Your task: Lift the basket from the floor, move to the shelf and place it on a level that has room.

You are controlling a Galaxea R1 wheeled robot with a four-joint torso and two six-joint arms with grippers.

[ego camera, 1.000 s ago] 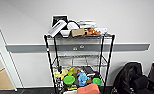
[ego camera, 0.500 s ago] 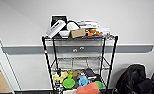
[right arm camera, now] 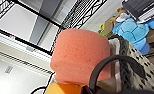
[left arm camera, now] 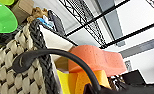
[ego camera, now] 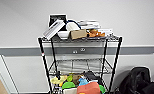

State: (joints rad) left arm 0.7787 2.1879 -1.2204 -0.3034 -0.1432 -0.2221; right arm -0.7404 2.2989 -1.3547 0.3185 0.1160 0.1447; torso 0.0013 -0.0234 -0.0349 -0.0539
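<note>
Orange foam filled the bottom edge of my head view, the orange soft item (ego camera: 89, 88) poking up out of the basket (ego camera: 70, 91), with a sliver of the basket's pale rim beside it. Compared with a second ago the whole picture had shifted: the shelf (ego camera: 79, 67) sat larger and nearer, and its top tier with the books and bowls (ego camera: 75, 28) stayed at about the same height in the frame. I read that as the camera closing in, not the rack rolling.

The change that mattered was the basket itself. It had risen a little in front of the lower tier with the colourful toys (ego camera: 68, 81), where a second earlier I already saw some foam. So it was off the floor and carried up close to the rack.

On the left wrist view the woven wall (left arm camera: 8, 67) and dark braided rim (left arm camera: 41, 53) loomed large, a dark handle (left arm camera: 60, 53) arching over the yellow item (left arm camera: 65, 82). The right wrist view showed the same orange block and the other handle (right arm camera: 110, 65). Both sets of fingers stood nearly closed on the handles.

The level (ego camera: 79, 66), second from the top, looked bare, above where the basket was. My judgement: more lift was needed before it could go in.
</note>
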